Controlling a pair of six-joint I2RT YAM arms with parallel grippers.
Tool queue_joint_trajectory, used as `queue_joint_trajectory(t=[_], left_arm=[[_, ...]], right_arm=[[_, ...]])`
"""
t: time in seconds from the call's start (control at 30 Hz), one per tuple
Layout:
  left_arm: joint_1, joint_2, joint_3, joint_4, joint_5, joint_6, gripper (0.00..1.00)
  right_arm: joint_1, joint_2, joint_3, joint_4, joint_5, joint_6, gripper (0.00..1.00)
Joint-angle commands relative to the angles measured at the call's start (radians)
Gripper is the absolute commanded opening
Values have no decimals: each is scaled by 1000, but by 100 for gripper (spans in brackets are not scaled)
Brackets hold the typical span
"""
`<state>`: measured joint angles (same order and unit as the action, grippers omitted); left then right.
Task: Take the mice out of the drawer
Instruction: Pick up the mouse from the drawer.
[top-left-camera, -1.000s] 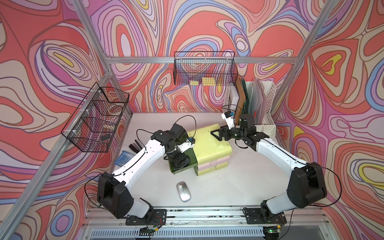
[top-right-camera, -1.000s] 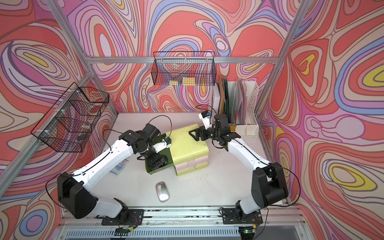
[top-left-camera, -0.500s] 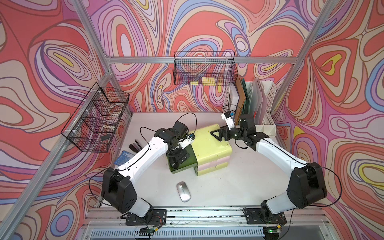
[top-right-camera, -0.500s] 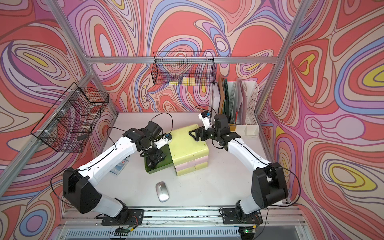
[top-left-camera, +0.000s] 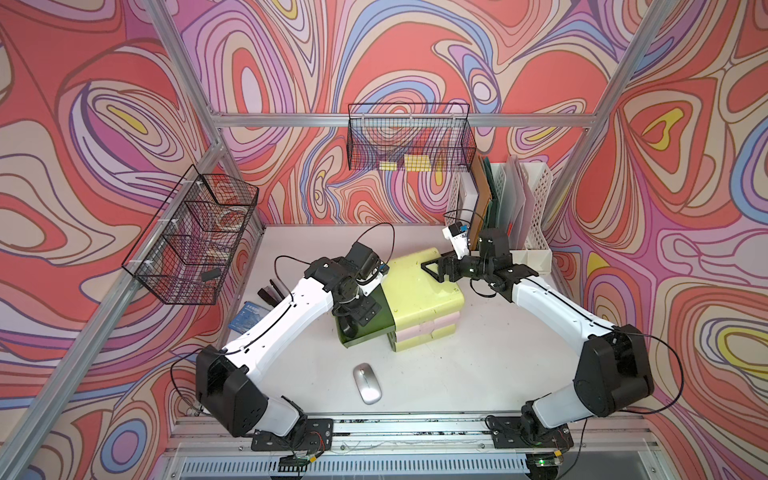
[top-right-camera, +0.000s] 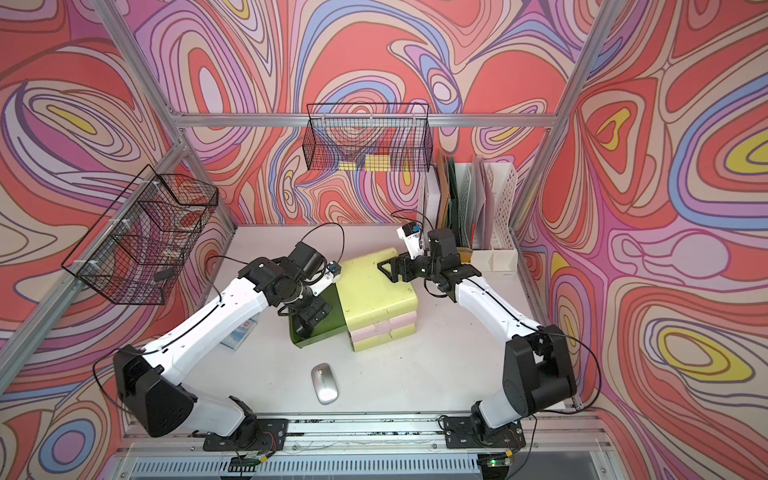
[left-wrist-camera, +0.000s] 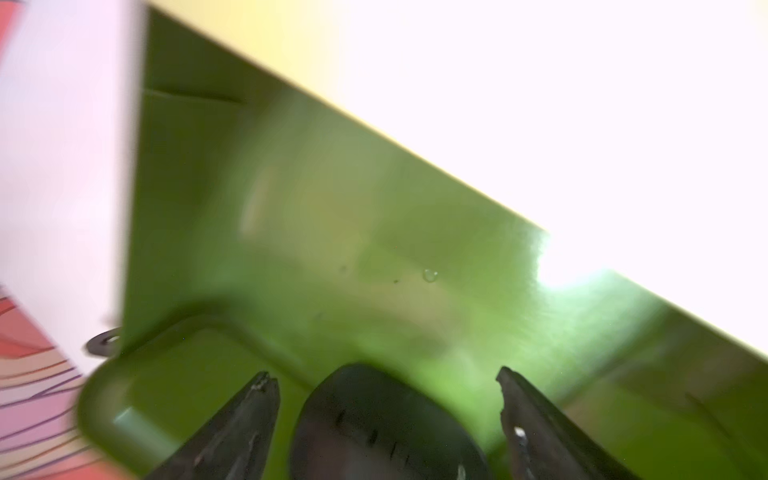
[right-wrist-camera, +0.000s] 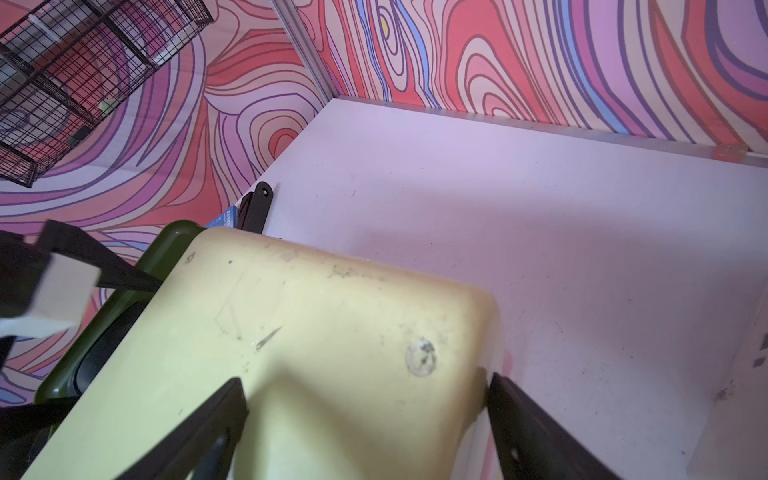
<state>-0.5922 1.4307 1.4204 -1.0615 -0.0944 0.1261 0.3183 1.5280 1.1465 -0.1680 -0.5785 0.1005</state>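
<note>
Tabletop (top-left-camera: 478, 374) of plain white, scuffed and speckled in the right wrist view, is enclosed on three sides by walls (top-left-camera: 415, 54) printed with red, pink, purple and blue swirls. The walls are braced by an aluminium frame (top-left-camera: 399, 120). A wire basket (top-left-camera: 409, 141) holding yellow pads (top-left-camera: 415, 162) is hung on the back wall, and a second wire basket (top-left-camera: 195, 232) on the side wall. A white file rack (top-left-camera: 536, 216) filled with folders is set in the far corner.

A yellow drawer unit (top-left-camera: 424, 286) is placed mid-table, with its dark green drawer (top-left-camera: 376, 328) pulled out. One silver mouse (top-left-camera: 367, 383) is laid on the table in front of the unit, well apart from it, as seen in both top views (top-right-camera: 324, 383). A black mouse (left-wrist-camera: 382, 428) is seen inside the drawer.

The left gripper (left-wrist-camera: 384, 374) is lowered into the drawer, its jaws spread to either side of the black mouse without touching it. The right gripper (right-wrist-camera: 365, 380) is spread wide over the unit's rear corner, with nothing grasped.

A blue packet (top-left-camera: 249, 318) is laid near the side wall beside a flat black object (top-left-camera: 270, 293); its print is too small to be read.
</note>
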Motion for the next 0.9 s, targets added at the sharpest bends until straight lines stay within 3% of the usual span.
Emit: queue_joint_trajectory(t=[0.0, 0.13, 0.23, 0.37, 0.57, 0.7, 0.87], left_arm=[[0, -113, 41, 72, -108, -114, 89], [32, -245, -16, 162, -139, -223, 99], [87, -261, -29, 108, -205, -319, 100], [176, -235, -76, 25, -271, -469, 100], [368, -344, -277, 102, -161, -674, 100], [474, -352, -323, 92, -122, -737, 100], [516, -295, -394, 169, -4, -765, 100]], right_arm=[[18, 20, -25, -136, 114, -1, 96], [26, -65, 6, -160, 352, 12, 96], [70, -118, 59, -194, 403, 2, 95], [220, -73, 215, -334, 451, -65, 94], [444, 76, 453, -549, 508, -122, 89], [554, 198, 601, -693, 537, -141, 86], [621, 281, 639, -714, 500, -129, 85]])
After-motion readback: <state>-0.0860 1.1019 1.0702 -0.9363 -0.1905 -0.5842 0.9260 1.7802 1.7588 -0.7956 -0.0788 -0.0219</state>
